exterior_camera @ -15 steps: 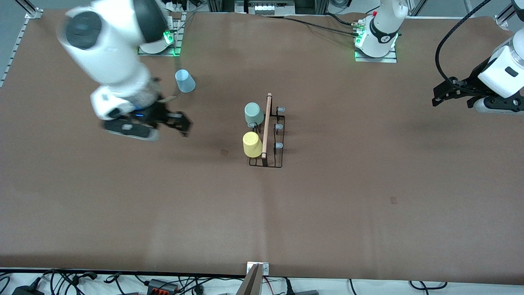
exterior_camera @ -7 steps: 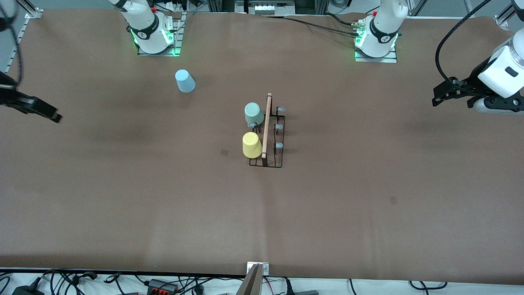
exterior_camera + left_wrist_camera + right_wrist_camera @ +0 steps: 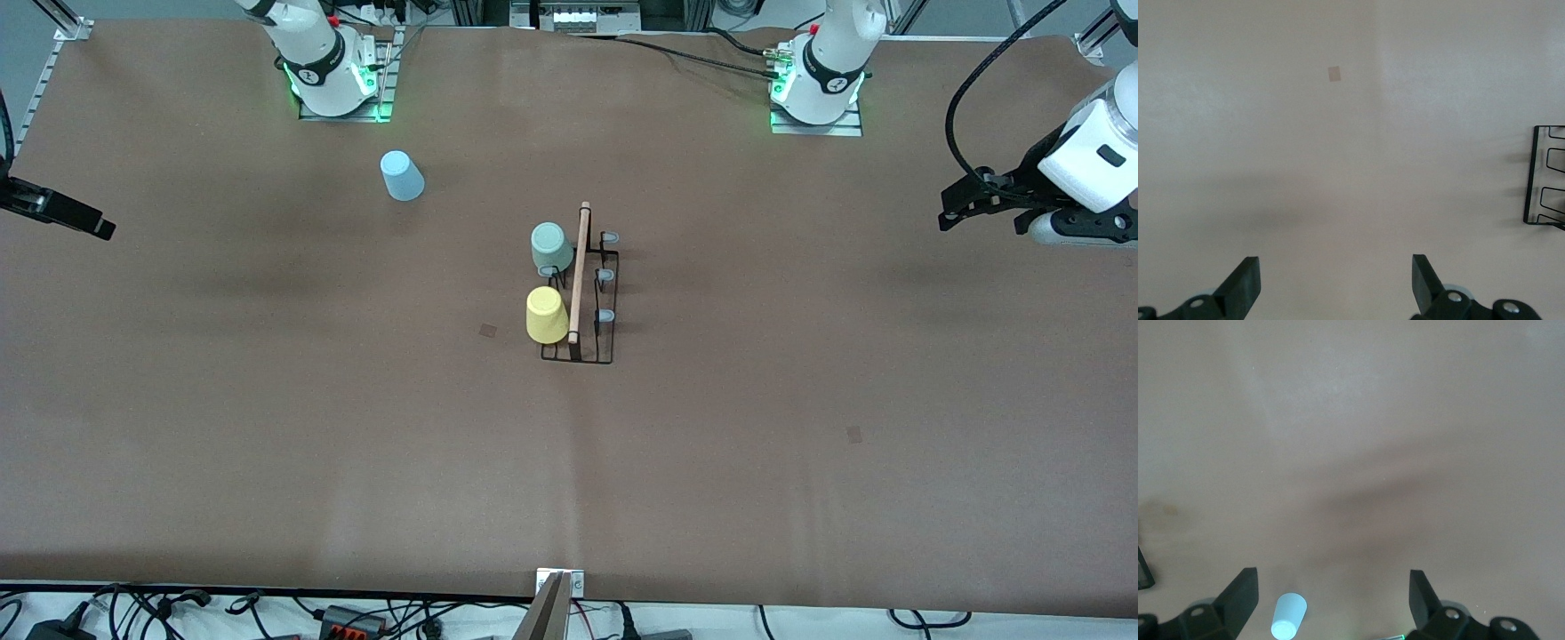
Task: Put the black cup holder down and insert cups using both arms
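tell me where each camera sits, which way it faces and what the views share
Front view: high, facing both arm bases; shows the cup holder, blue cup, left gripper and right gripper at the table's ends.
Left wrist view: looks down on bare table past its open fingers; shares the cup holder's edge with the front view.
Right wrist view: looks down past its open fingers; shares the blue cup.

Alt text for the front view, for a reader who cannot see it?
A black cup holder stands mid-table with a grey-green cup and a yellow cup on its prongs; a light blue cup sits apart, toward the right arm's base. The right gripper and left gripper hang open over the table's ends.
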Tool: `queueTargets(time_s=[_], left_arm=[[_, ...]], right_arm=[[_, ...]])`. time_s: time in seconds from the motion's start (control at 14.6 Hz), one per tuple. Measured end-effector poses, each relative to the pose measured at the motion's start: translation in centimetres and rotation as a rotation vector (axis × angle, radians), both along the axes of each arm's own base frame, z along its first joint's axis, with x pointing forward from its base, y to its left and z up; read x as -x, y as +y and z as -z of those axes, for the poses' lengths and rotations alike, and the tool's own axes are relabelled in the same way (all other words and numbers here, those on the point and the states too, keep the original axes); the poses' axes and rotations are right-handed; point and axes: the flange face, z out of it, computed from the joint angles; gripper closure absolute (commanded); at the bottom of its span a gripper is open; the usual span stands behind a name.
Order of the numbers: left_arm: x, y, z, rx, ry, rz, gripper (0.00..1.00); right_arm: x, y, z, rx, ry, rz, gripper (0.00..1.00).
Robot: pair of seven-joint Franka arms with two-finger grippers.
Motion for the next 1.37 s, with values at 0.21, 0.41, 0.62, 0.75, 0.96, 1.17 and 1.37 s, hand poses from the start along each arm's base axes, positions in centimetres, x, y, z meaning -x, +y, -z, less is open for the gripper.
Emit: queueTargets(time_s=[0.21,0.41,0.62,0.75,0.96,1.17,1.37], left_arm=[[0.0,0.0,0.0,0.000,0.000,0.000,0.00],[0.1,0.0,0.0,0.000,0.005,0.000,0.00],[0.1,0.0,0.0,0.000,0.005,0.000,0.00],[0.1,0.0,0.1,0.000,0.006,0.000,0.00],[0.1,0.0,0.1,0.000,0.007,0.000,0.00],[0.1,0.0,0.1,0.000,0.009,0.000,0.00],[0.1,0.0,0.1,0.000,0.010,0.000,0.00]], right_arm=[[-0.3,0.2,0.2,-0.005,-0.006,-0.059,0.00],[-0.2,0.2,0.0,-0.007,-0.010,-0.081,0.00],[-0.2,0.5,-0.2,-0.007,-0.018,-0.091,0.00],[-0.3,1.3,-0.4,-0.006,-0.023,-0.106,0.00],[-0.6,3.1,-0.6,-0.003,-0.037,-0.139,0.00],[-0.6,3.4,-0.6,-0.003,-0.039,-0.143,0.00],[-0.7,3.3,-0.6,-0.003,-0.040,-0.141,0.00]])
